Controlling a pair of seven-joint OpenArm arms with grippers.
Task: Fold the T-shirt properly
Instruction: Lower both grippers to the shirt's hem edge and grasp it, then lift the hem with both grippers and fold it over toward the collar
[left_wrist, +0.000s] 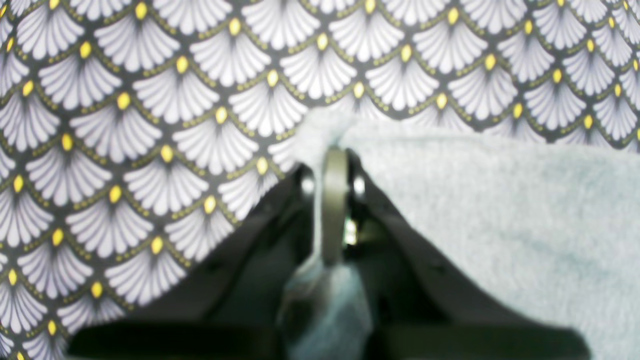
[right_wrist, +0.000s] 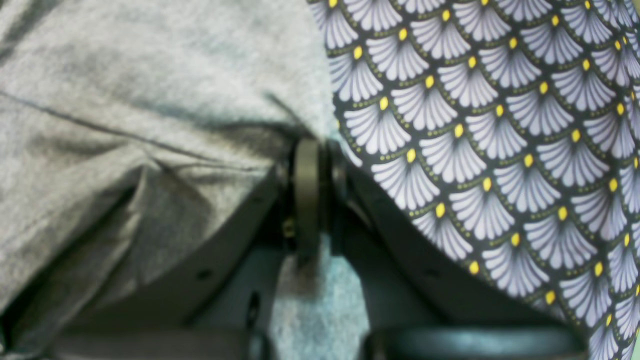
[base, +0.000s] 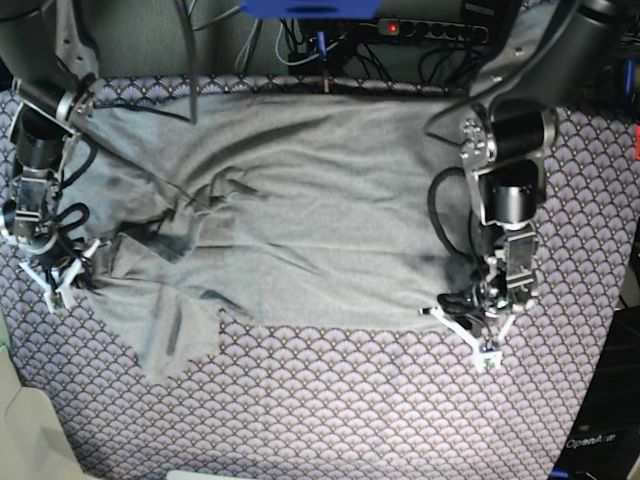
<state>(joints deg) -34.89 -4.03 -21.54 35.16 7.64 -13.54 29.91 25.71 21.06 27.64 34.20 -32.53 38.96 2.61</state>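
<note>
The grey T-shirt (base: 300, 220) lies spread over the patterned table cloth (base: 350, 400), smooth on the right and wrinkled on the left. In the base view my left gripper (base: 478, 322) is down at the shirt's front right corner. The left wrist view shows that gripper (left_wrist: 332, 150) shut on the T-shirt's (left_wrist: 500, 210) corner, with cloth bunched between the fingers. My right gripper (base: 62, 265) sits at the crumpled left edge. In the right wrist view it (right_wrist: 307, 145) is shut on the T-shirt's (right_wrist: 125, 100) edge, fabric passing through the jaws.
A power strip and cables (base: 430, 28) run behind the table's back edge, near a blue object (base: 308, 8). Bare patterned cloth (left_wrist: 150, 125) lies in front of the shirt and beside it (right_wrist: 475, 125). The table's right edge (base: 625, 300) is close to the left arm.
</note>
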